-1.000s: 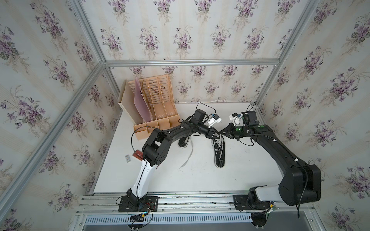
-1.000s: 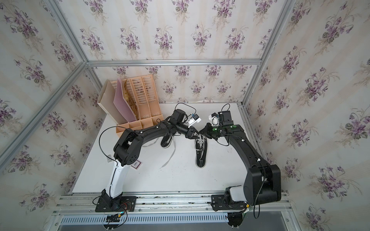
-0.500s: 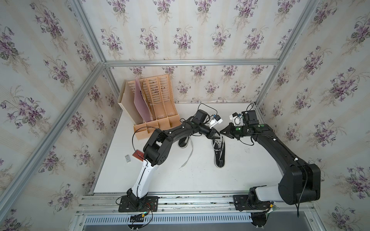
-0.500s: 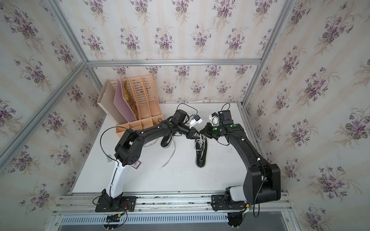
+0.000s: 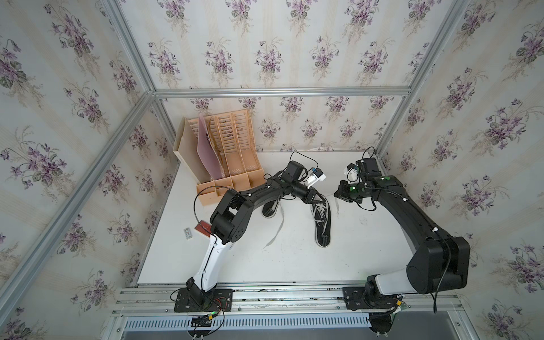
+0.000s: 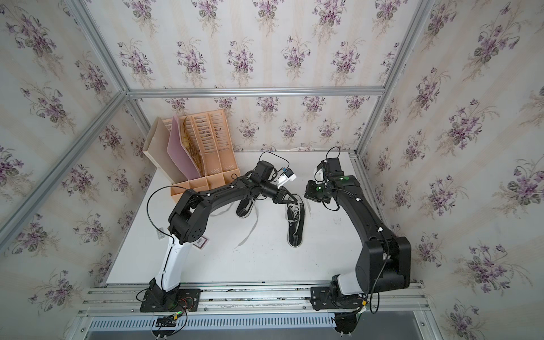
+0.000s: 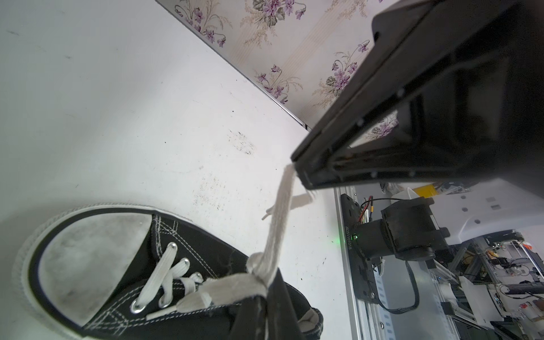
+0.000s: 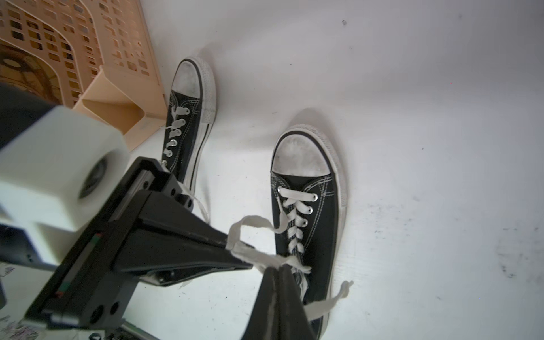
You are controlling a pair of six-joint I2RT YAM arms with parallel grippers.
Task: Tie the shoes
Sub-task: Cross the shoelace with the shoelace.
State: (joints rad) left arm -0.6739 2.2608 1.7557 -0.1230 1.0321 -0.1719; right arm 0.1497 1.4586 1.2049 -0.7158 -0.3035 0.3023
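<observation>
My right claw (image 8: 278, 273) and left claw (image 8: 234, 248) each pinch a lace strand (image 8: 255, 219), spread apart, I judge, to cinch the knot (image 7: 259, 266) over the near shoe (image 8: 306, 206); the other shoe (image 8: 188, 117) lies untied on the surface (image 8: 412, 147) beyond

From above, the left arm (image 5: 259, 191) covers most of the shoe (image 5: 269, 209) by the organizer (image 5: 232, 153), and the reddish tag (image 5: 203, 229) toward eight o'clock on the table (image 5: 294, 265) sits partly under the elbow, its print too small to read. At the right wrist, the left gripper hides the heel of the other shoe (image 8: 306, 212), and the lace (image 8: 259, 254) vanishes between the right gripper's closed fingers, which run off the picture's edge.
</observation>
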